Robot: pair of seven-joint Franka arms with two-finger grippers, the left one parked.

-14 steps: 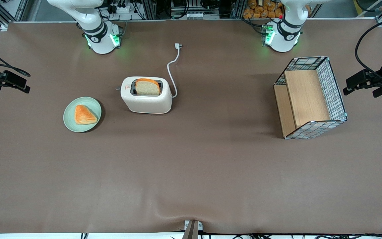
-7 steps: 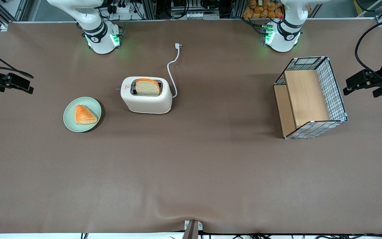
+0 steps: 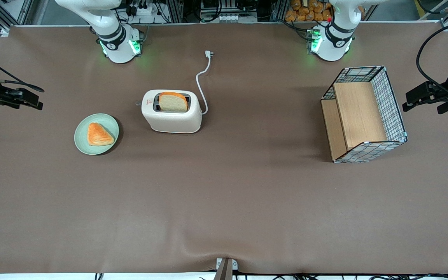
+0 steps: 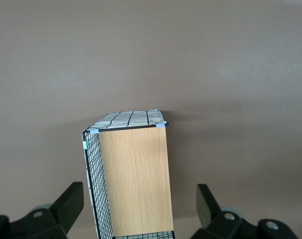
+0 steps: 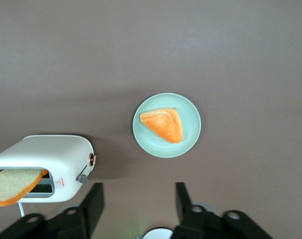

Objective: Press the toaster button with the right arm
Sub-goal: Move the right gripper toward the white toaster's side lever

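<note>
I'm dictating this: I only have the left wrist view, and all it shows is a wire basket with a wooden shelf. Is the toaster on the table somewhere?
Observer: Yes. The small cream-white two-slot toaster stands toward the working arm's end of the table, with a slice of bread upright in one slot.
Operator: Where's its button?
Observer: The small grey toaster button sticks out of the narrow end that faces the pale green round plate.
Operator: And the gripper?
Observer: The right arm's slim black gripper is open and empty, above the table, well apart from the toaster.
</note>
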